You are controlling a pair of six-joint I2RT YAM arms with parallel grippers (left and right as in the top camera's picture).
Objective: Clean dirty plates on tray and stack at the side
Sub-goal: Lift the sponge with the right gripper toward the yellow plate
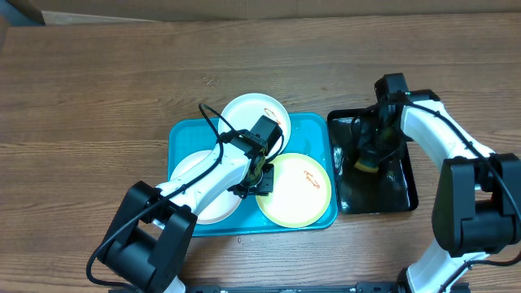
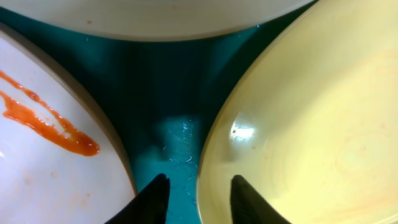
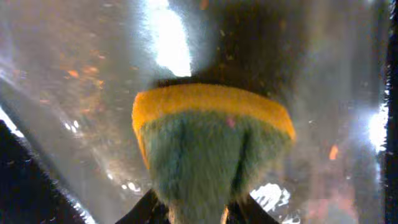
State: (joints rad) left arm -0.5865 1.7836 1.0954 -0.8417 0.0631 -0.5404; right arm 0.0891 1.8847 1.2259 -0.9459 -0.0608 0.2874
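Sponge (image 3: 211,143) pinched in right end effector (image 3: 196,214) over black tray (image 1: 403,191).

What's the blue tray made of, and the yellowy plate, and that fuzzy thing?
Blue tray: looks like smooth, shiny plastic; light glints off it.
Yellowy plate: hard and glossy with a bright highlight, maybe plastic or glazed ceramic; the look can't settle which.
Fuzzy thing: a sponge, soft yellow foam under a scratchy green scouring layer whose fibres show.

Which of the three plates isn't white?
The pale yellow-green plate at the right end of the tray; the back plate and the left plate are both white.
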